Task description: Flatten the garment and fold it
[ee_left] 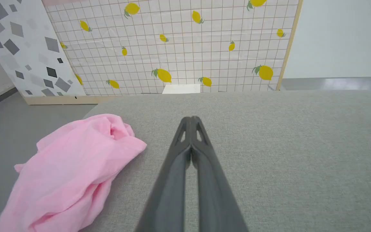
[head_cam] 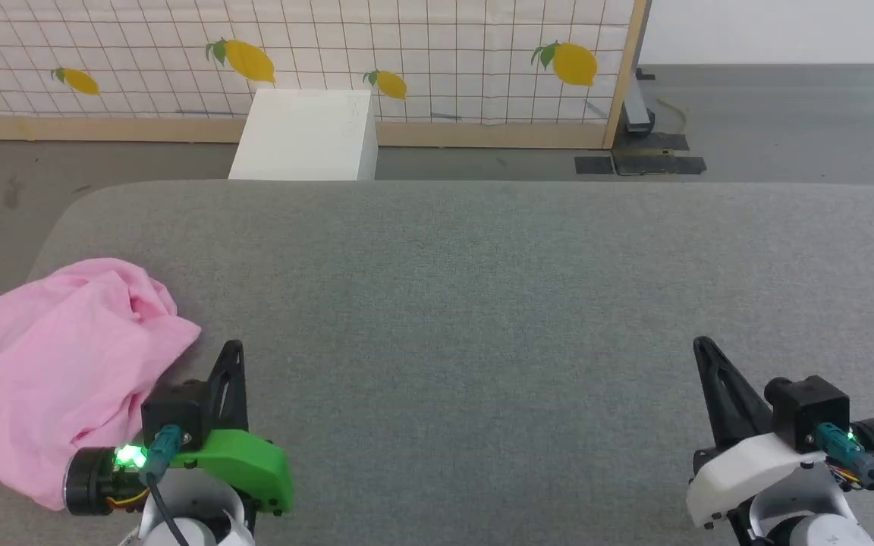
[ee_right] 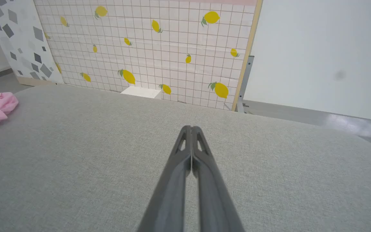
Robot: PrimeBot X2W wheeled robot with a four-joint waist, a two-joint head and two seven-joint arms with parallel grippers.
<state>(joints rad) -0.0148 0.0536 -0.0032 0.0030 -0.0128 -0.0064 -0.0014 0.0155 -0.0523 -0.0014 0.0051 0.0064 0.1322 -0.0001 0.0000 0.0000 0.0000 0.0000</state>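
Crumpled in a heap, the light pink thin cloth garment (head_cam: 73, 364) lies at the near left corner of the grey fabric-covered table (head_cam: 482, 288), not yet flattened. The left gripper (ee_left: 191, 120), fingers pressed together and empty, sits just beside it. The right gripper (ee_right: 191, 128), likewise closed on nothing, rests well apart at near right, apparently parked ahead of a first reach.

The garment (head_cam: 65, 364) lies on the table (head_cam: 482, 303) at its left edge, just beside the left gripper (head_cam: 234, 347), well apart from the right gripper (head_cam: 702, 346), with a box (head_cam: 304, 136) behind the table, before a wall panel (head_cam: 444, 53).
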